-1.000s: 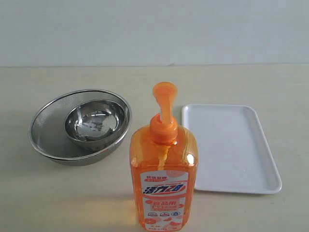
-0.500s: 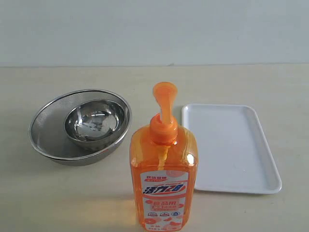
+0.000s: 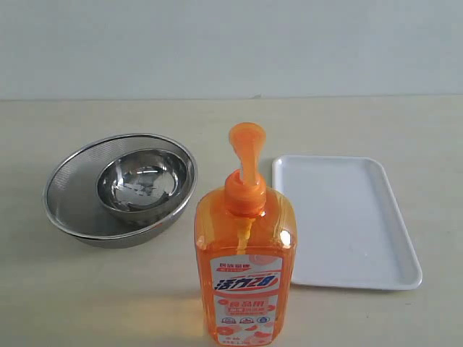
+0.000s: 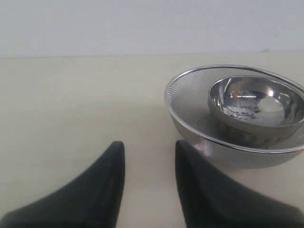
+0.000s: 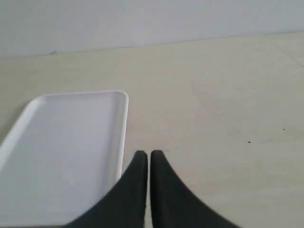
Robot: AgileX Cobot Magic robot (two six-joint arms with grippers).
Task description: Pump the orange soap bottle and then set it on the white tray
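The orange soap bottle (image 3: 245, 271) stands upright at the front middle of the table, its pump head (image 3: 246, 139) raised. To its right lies the white tray (image 3: 347, 217), which holds nothing. Neither arm shows in the exterior view. In the left wrist view my left gripper (image 4: 149, 145) is open above bare table, with nothing between its fingers, and a steel bowl close beside one finger. In the right wrist view my right gripper (image 5: 149, 154) is shut on nothing, just off the white tray's (image 5: 61, 142) rim. The bottle is out of both wrist views.
A round steel mesh strainer (image 3: 72, 191) with a smaller steel bowl (image 3: 141, 181) inside it sits left of the bottle; the same strainer (image 4: 190, 102) and bowl (image 4: 256, 102) show in the left wrist view. A pale wall runs behind the table's far edge.
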